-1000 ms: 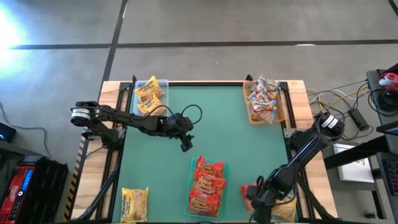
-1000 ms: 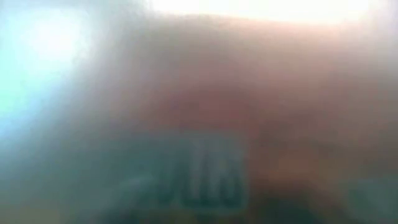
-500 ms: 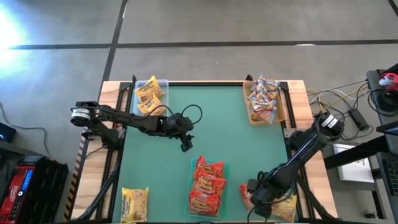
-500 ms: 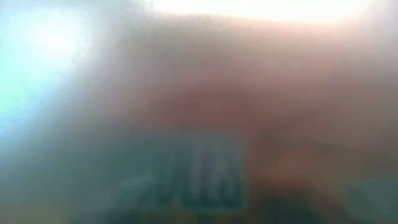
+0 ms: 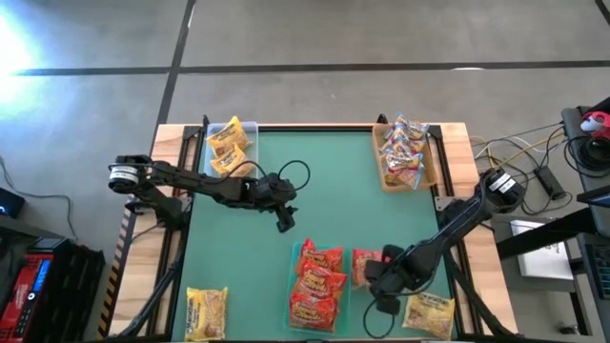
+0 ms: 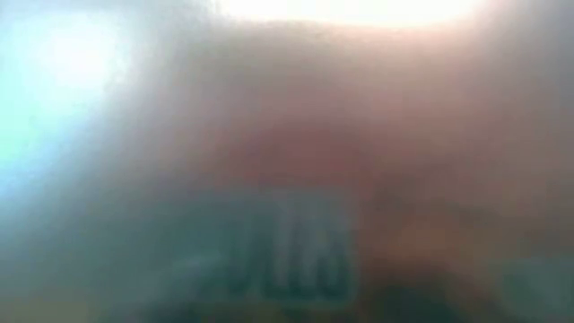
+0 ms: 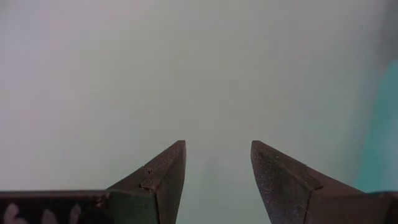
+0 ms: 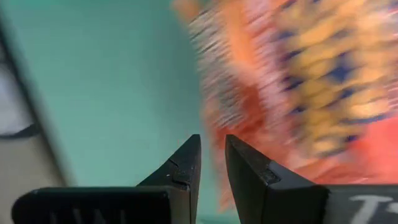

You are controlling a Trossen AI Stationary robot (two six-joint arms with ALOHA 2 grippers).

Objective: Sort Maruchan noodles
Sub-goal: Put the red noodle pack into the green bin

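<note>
Right gripper at lower right of high view, fingers narrow, pinching edge of red-orange packet just right of red-orange stack. Left gripper hangs left of centre, jaws wide, holding nothing. Low view blurred.

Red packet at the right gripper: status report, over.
Right gripper shut on red packet, beside the red stack. Left gripper open, waiting mid-table. Nothing between packet and stack; low view too blurred to use.
</note>
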